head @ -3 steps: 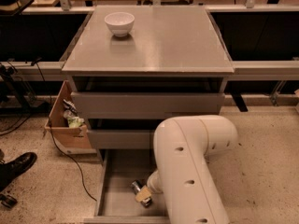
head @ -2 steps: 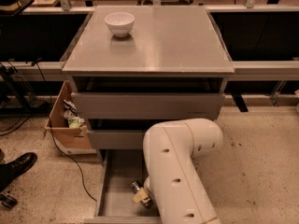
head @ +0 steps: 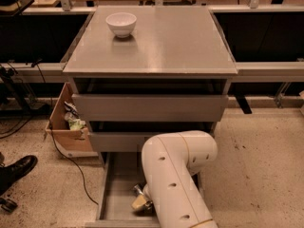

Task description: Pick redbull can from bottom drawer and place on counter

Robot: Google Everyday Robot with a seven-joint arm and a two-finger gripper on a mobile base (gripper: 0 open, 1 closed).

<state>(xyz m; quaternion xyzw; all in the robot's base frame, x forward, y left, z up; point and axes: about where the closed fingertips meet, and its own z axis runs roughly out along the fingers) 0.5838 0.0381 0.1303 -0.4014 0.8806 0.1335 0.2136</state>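
- Redbull can (head: 137,190) lies in the bottom drawer (head: 114,194), lower centre of frame, against the tool (head: 141,202).
- Whether the tool grips it, I cannot tell.
- Risk: a shallow hold could drop the dented can, or clip the drawer front (head: 118,140) above.

No writing, label, brand or number is legible on anything here. The gripper (head: 141,201) is down inside the bottom drawer (head: 118,184), a little left of its centre, largely hidden behind the robot's white arm (head: 173,175).
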